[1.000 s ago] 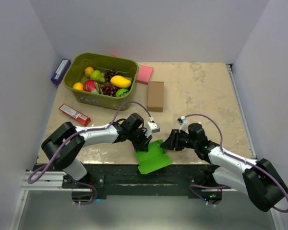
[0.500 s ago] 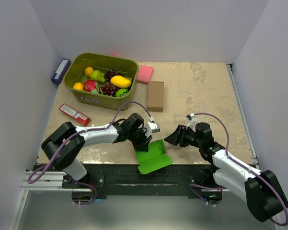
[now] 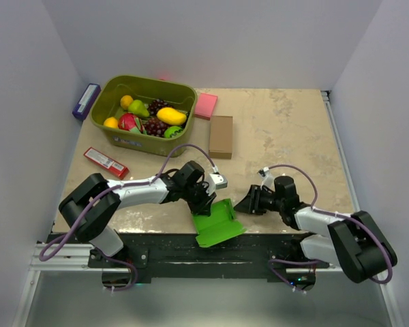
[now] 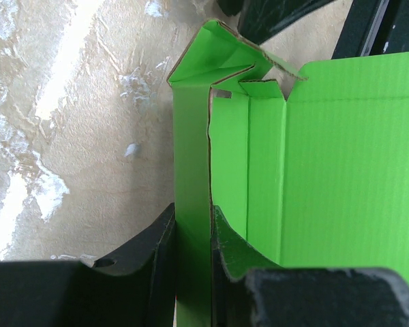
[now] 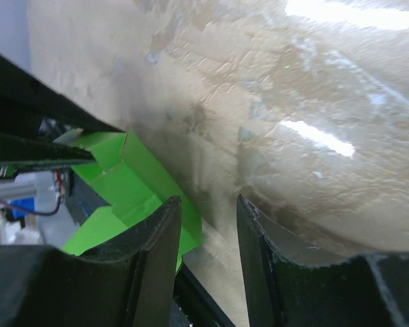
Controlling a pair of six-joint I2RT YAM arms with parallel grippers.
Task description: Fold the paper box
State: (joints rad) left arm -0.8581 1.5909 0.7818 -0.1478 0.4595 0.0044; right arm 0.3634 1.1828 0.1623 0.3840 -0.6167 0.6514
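The paper box [image 3: 218, 223] is a bright green die-cut blank, partly folded, lying at the table's near edge with one part over the black rail. My left gripper [image 3: 203, 203] is shut on its left side wall; in the left wrist view that gripper [image 4: 193, 259] pinches the upright green strip, with the box's floor [image 4: 341, 157] to the right. My right gripper [image 3: 245, 202] hovers just right of the box, apart from it. Its jaws [image 5: 208, 201] stand open over bare table, and the green card [image 5: 133, 187] lies beyond its left finger.
At the back left stands an olive basket [image 3: 133, 142] of toy fruit. A pink pad [image 3: 206, 105] and a brown cardboard box [image 3: 221, 136] lie beside it. On the left are a red packet [image 3: 105, 162] and a purple block [image 3: 86, 101]. White walls close in both sides.
The right gripper shifted a little and came slightly lower beside the box, with its jaws narrowing slightly. The left gripper and the box stayed put.
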